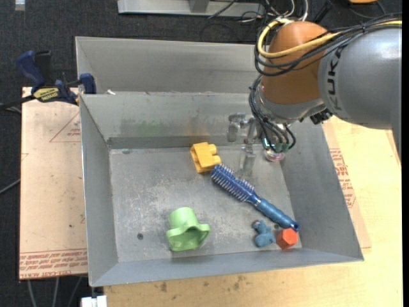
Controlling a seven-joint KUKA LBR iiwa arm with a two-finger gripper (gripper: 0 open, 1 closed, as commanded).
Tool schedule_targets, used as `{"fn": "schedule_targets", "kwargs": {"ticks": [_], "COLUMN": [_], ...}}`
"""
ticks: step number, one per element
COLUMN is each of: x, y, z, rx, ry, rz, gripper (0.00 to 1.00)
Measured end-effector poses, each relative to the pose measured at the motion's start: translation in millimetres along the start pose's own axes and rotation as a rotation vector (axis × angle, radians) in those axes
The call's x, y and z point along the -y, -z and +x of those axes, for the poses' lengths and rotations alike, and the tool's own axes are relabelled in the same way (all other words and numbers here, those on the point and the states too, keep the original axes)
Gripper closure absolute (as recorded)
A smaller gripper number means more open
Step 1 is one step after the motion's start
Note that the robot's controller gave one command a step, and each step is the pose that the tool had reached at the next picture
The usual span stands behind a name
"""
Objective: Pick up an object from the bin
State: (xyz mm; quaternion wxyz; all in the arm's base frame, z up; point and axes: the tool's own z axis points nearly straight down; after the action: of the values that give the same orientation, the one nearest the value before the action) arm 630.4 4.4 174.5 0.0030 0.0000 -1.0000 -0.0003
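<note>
Hovered over grey metal bin (96,171) with fingers (247,155) spread, pinching nothing. Noted blue plastic bristled hairbrush (246,194) just below fingers, chunky yellow plastic block (204,157) near, left.

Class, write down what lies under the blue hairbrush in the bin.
Bare grey bin floor shows along both sides of the blue hairbrush; nothing sticks out from beneath. The strip directly below head and handle is covered, so unseen.

The bin (147,190) is plain grey. In it lie a yellow block (204,157) near the middle, a blue brush (252,196) toward four o'clock, a pale green cup (186,229) at seven o'clock, and a dull blue piece (261,233) and an orange-red piece (287,237) at five o'clock.
</note>
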Motion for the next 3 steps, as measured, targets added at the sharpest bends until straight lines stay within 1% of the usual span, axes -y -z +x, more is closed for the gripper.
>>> {"fn": "schedule_targets", "kwargs": {"ticks": [1, 2, 3], "x": [-4.7, -5.5, -33.6], "y": [-106.5, -99.1, -8.5], "z": [9.9, 5.9, 10.9], "rx": [0.007, 0.019, 0.016], "ry": [-0.052, -0.053, -0.013], "rz": [-0.001, -0.003, -0.002], "gripper": [0.00, 1.00, 1.00]}}
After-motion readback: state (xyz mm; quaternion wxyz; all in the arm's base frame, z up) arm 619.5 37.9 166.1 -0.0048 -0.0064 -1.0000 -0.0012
